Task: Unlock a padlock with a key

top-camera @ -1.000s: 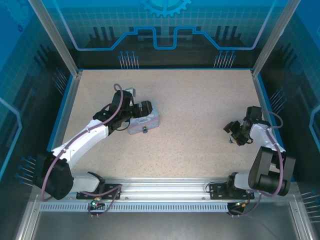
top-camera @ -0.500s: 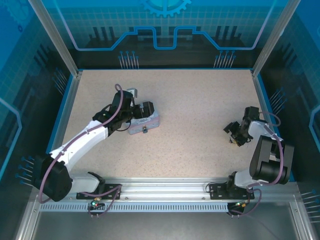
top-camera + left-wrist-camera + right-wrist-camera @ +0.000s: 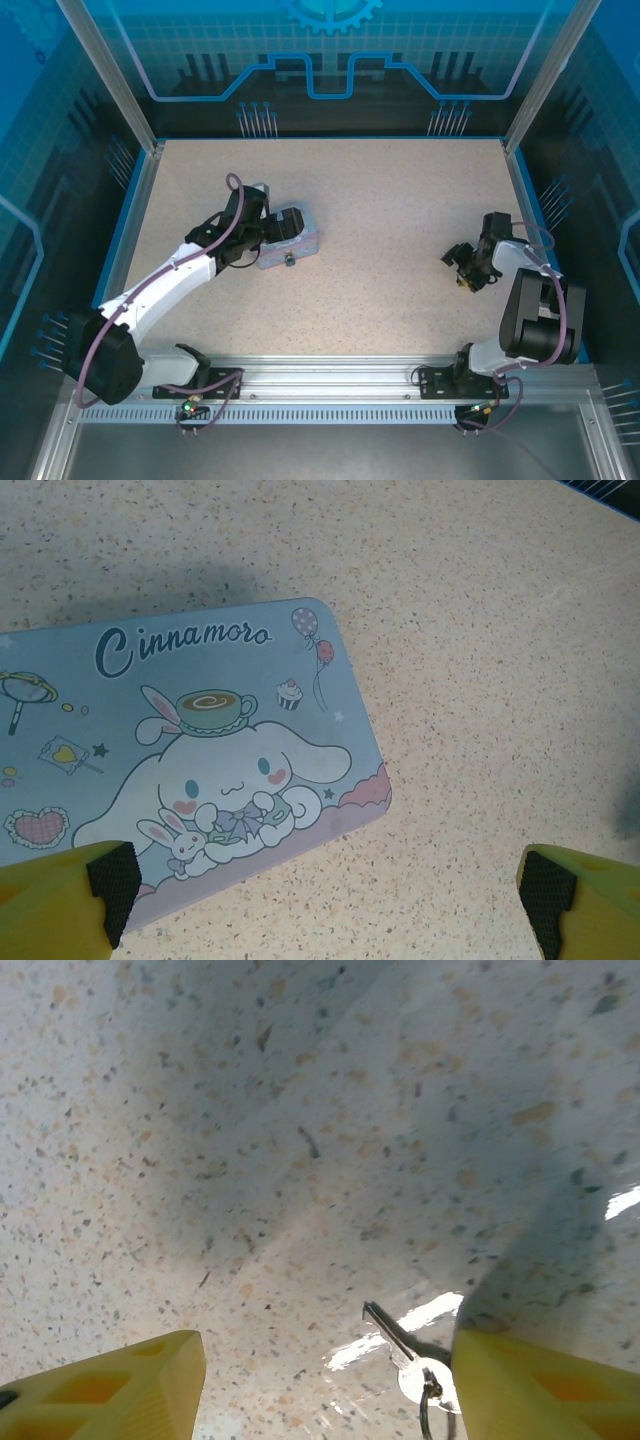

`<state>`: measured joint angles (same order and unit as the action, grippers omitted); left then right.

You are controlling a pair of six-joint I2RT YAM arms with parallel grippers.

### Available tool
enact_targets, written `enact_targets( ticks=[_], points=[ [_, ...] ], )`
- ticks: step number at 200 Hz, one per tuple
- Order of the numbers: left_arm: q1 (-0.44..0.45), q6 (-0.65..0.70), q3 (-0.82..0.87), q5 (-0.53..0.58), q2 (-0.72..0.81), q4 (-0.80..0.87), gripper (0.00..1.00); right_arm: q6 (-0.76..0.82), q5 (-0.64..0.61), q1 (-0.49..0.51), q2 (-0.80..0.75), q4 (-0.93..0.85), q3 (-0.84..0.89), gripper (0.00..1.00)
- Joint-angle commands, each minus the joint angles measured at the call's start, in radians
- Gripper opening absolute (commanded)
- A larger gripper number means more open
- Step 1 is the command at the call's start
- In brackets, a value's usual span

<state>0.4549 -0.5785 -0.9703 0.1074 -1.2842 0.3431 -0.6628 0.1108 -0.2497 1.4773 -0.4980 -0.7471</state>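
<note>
Right gripper (image 3: pixel 325 1365) shifted slightly leftward; jaws wide, holding nothing. Small silver metal key (image 3: pixel 402 1348) between fingers, just beside one, blade angled outward.

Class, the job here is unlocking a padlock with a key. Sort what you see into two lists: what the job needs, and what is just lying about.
Needed for the job:
small silver metal key
tiny dark metal padlock

pastel blue-pink cartoon tin box, with the padlock at its near edge

Just lying about:
nothing
</note>
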Motion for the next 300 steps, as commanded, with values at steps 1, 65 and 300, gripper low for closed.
enact_targets(
  ticks=[1,65,300],
  points=[
    [0.005,-0.026,0.01,0.052,0.007,0.031,0.99,-0.022,0.018,0.035,-0.022,-0.017,0.009,0.67],
    [-0.068,-0.029,-0.007,-0.001,-0.047,0.04,0.99,-0.077,0.031,0.139,-0.06,-0.004,0.07,0.67],
    [-0.06,-0.088,-0.058,-0.076,-0.442,-0.239,0.99,-0.122,-0.131,0.506,-0.179,-0.114,-0.018,0.63]
  ],
)
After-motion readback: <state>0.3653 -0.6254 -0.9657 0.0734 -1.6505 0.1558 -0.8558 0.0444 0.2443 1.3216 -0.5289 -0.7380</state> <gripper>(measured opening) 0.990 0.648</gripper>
